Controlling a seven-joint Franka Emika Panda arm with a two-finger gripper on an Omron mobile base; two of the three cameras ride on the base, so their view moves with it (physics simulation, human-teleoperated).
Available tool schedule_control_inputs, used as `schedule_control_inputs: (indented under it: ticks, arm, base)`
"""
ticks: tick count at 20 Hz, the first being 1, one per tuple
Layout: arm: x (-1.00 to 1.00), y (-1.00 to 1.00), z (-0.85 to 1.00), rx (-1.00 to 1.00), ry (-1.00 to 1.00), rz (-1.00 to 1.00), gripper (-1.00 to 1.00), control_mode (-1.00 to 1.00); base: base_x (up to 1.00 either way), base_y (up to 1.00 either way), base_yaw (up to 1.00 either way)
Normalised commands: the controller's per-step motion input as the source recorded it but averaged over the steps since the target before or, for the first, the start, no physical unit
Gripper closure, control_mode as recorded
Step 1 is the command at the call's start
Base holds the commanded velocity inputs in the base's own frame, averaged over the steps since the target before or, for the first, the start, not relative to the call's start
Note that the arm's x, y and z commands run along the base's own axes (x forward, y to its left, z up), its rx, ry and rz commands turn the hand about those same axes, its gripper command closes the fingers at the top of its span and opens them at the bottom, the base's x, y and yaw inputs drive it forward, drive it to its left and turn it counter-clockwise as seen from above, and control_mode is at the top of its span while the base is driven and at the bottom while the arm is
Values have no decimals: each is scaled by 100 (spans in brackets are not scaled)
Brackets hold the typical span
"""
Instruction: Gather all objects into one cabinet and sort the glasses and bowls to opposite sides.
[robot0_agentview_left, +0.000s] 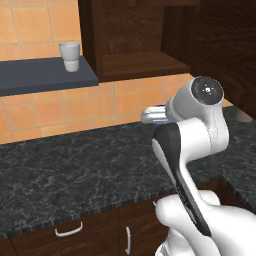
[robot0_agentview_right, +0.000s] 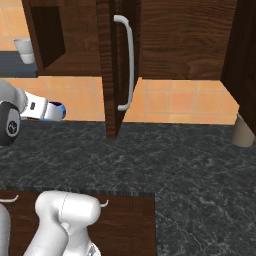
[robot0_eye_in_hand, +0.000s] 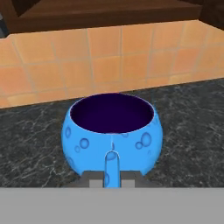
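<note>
Dark marbled stone forms the counter (robot0_eye_in_hand: 39, 144), backed by orange tile wall (robot0_eye_in_hand: 109, 57). At the hand view's centre a squat bright-blue vessel (robot0_eye_in_hand: 112, 133) fills the foreground, its handle between the fingertips; the gripper (robot0_eye_in_hand: 112, 179) is closed on it. Its blue rim shows at the left edge of the right base view. Upper left of the left base view, a pale tumbler (robot0_agentview_left: 70, 56) stands on the grey-blue slab shelf (robot0_agentview_left: 45, 75), beside the dark wood cabinet (robot0_agentview_left: 135, 65).
</note>
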Motion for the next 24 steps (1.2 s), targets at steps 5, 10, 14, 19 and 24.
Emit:
schedule_control_inputs:
  ticks: [5, 10, 14, 19, 24]
  arm:
    - [-40, 0, -43, 0, 2, 0, 100, -100]
    - [0, 0, 0, 0, 0, 0, 100, 100]
    - [0, 0, 0, 0, 0, 0, 100, 100]
    - [0, 0, 0, 0, 0, 0, 100, 100]
    - [0, 0, 0, 0, 0, 0, 100, 100]
  base:
    - [0, 0, 0]
    - [-22, 7, 0]
    - [-81, 38, 0]
    - [-93, 57, -32]
    - [-77, 46, -70]
